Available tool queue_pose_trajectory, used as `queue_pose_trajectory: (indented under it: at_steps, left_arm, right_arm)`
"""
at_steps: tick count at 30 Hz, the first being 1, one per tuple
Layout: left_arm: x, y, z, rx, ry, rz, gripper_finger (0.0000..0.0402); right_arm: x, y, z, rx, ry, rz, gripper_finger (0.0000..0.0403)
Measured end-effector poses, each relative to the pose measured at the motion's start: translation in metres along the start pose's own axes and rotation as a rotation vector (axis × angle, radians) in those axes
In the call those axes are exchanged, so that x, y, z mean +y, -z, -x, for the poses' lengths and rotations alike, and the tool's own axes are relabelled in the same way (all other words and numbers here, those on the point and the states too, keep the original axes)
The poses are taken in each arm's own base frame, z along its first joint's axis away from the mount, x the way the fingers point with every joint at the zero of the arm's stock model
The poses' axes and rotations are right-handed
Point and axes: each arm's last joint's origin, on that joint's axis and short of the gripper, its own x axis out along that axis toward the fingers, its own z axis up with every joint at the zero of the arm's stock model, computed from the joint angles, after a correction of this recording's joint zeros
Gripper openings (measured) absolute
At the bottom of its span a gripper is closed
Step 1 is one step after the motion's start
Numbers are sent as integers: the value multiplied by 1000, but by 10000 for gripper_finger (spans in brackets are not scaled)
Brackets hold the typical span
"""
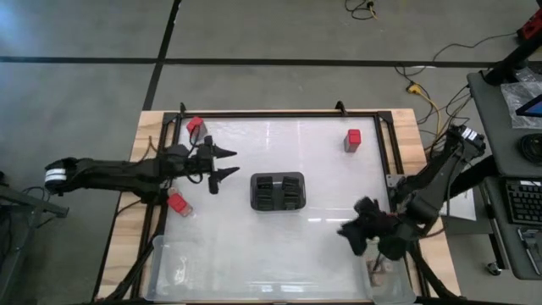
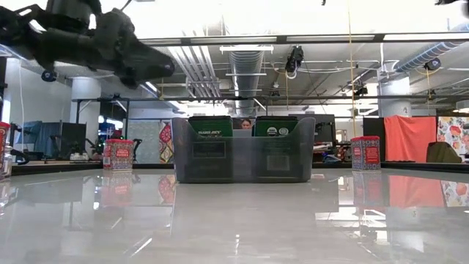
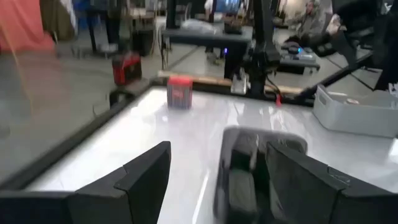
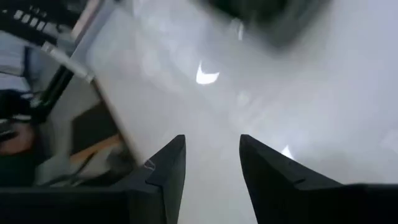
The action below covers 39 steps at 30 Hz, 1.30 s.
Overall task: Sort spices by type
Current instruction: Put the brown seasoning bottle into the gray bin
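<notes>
A glossy white bench (image 1: 322, 246) edged by a black frame on light wood carries a dark rectangular slotted holder (image 1: 278, 191) at its middle. Three small red boxy spice containers stand on it: one (image 1: 196, 126) by the far left corner, one (image 1: 353, 139) toward the far right, one (image 1: 178, 203) at the left edge (tilted). A clear plastic bin (image 1: 182, 267) lies at the near left corner.

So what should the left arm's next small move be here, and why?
Probably swing the left gripper, open and empty, back over the red box lying beside its arm and descend on it; the dark holder ahead isn't a spice.
</notes>
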Motion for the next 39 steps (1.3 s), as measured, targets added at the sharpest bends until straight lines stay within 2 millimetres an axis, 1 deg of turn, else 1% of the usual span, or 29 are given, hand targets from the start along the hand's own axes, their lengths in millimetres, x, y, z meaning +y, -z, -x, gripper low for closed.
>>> queue_pose_trajectory:
  at_steps: [3,8,10,12,15,18,20,23,26,29,31,36,39]
  left_arm:
    - [0,-1,17,61,-5,59,247]
    - [-1,-9,45,302,-49,190,247]
    - [-2,-15,53,389,-67,240,247]
    - [-4,-23,57,439,-70,272,247]
    - [-12,-34,57,470,-20,305,247]
    - [-24,-39,53,515,54,317,247]
    - [-32,-38,50,577,83,320,247]
    - [-43,-32,51,729,79,351,247]
    - [-48,-29,52,897,-19,384,247]
    - [-46,-30,52,996,-216,385,247]
    - [-44,-31,49,1048,-314,362,247]
    - [-40,-27,34,1197,-410,363,245]
    - [-34,-20,23,1298,-457,359,235]
  right_arm:
    - [-2,-16,-12,-73,55,127,141]
    - [-6,-39,-35,-123,160,292,158]
    - [-6,-46,-41,-134,178,359,167]
    - [-5,-53,-47,-155,183,421,176]
    - [-4,-61,-49,-205,200,505,191]
    - [-4,-64,-49,-268,244,572,204]
    - [-5,-65,-49,-300,273,610,211]
    - [-5,-66,-49,-316,295,649,222]
    - [-5,-66,-49,-312,303,690,231]
    - [-5,-66,-49,-312,311,718,240]
    - [-5,-66,-49,-312,315,727,247]
    - [-10,-62,-52,-299,329,752,259]
    - [-15,-58,-55,-294,349,770,264]
